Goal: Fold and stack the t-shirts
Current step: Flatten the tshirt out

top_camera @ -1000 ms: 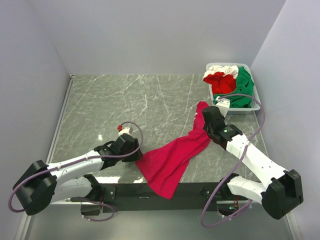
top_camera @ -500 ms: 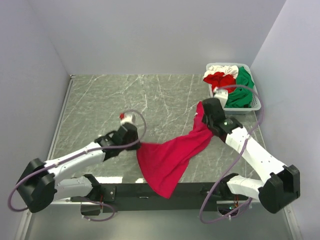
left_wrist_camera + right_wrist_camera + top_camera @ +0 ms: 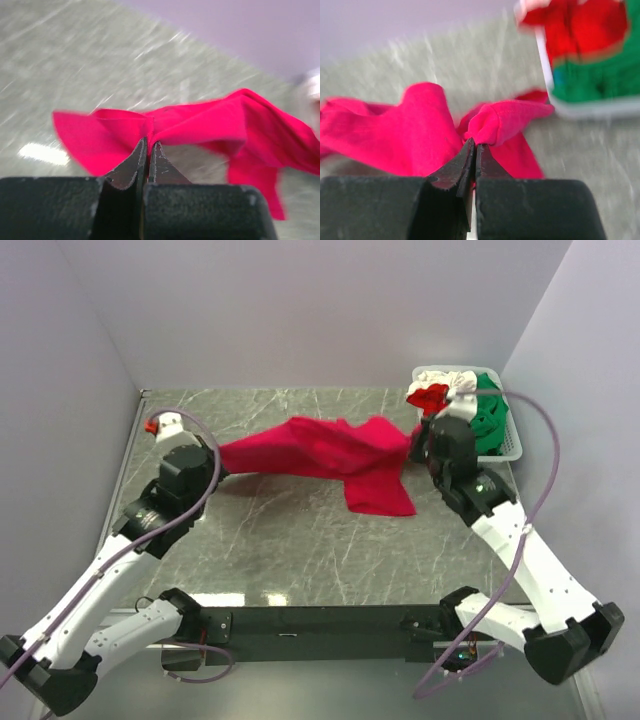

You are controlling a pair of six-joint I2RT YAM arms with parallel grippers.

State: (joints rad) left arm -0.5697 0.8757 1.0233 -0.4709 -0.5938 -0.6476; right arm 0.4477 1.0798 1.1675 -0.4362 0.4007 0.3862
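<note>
**Log:** Where is the shirt?

**Op:** I see the crimson t-shirt (image 3: 320, 455) strung out across the far half of the bench (image 3: 300, 540). It runs from left of centre to just short of the far right corner. One flap trails toward the near edge on its right side.

**Log:** Grips?

**Op:** The left gripper (image 3: 149, 147) is pinched tight on the shirt's left end, with cloth bunched at the tips. The right gripper (image 3: 474, 150) is closed the same way on a rolled fold at the right end.

**Log:** What is unclear?

**Op:** I cannot find the collar or sleeves. I cannot tell whether the middle span touches the bench. Both wrist views are blurred.

**Log:** And the corner?

**Op:** The basket (image 3: 508, 450) sits in the far right corner. My right arm covers part of it. It holds a red shirt (image 3: 430, 397), a white shirt (image 3: 445, 377) and a green shirt (image 3: 490, 412), heaped so their outlines are lost.

**Log:** Room to move?

**Op:** The near half of the bench is bare marble. The right gripper is just beside the basket wall.
</note>
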